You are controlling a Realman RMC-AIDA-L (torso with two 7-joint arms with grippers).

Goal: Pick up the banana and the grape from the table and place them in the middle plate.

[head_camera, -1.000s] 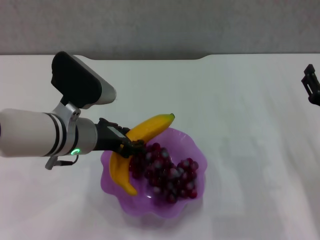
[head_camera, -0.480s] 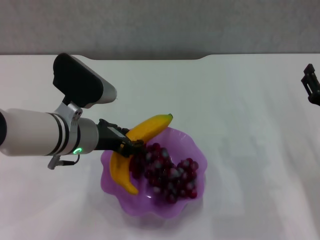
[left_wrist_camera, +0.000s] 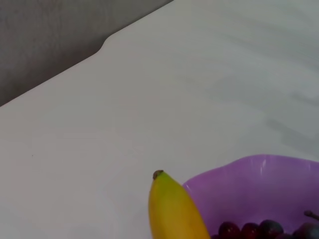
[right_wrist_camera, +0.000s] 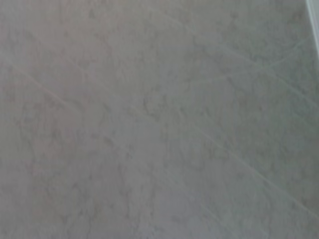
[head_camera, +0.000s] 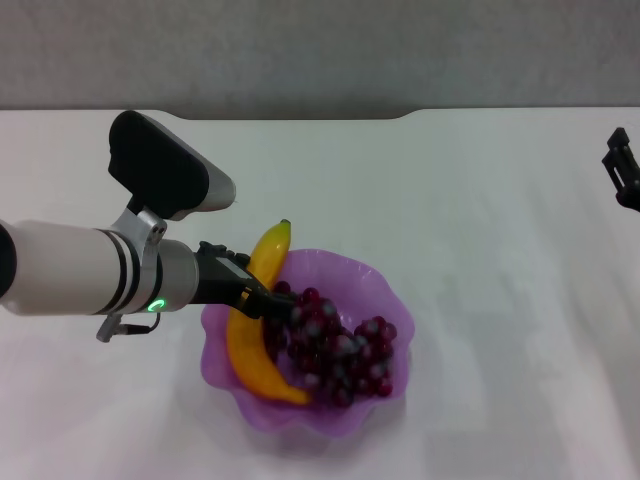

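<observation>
The left gripper (head_camera: 262, 303) sits over the far-left rim of the plate, its dark fingers (head_camera: 250, 296) lying against the middle of the curved yellow-orange banana (head_camera: 256, 325); they appear to be opening and letting it go, though the head view does not show the grip cleanly, so I cannot tell for sure. From the fingers the banana's long axis runs two ways: its stem end pokes out past the rim over the worktop on the far side, and its other end curves down into the bowl on the near side. Just beside the fingers, on the inner side, lies the long bunch of dark red glossy grapes (head_camera: 340, 350), already inside the translucent purple scalloped plastic plate (head_camera: 385, 290). The plate rests on the plain white matte worktop (head_camera: 480, 200). By my judgement only the letting-go remains, and the left arm is the nearer one. The right gripper (head_camera: 622, 170) is parked well apart at the far right edge.
</observation>
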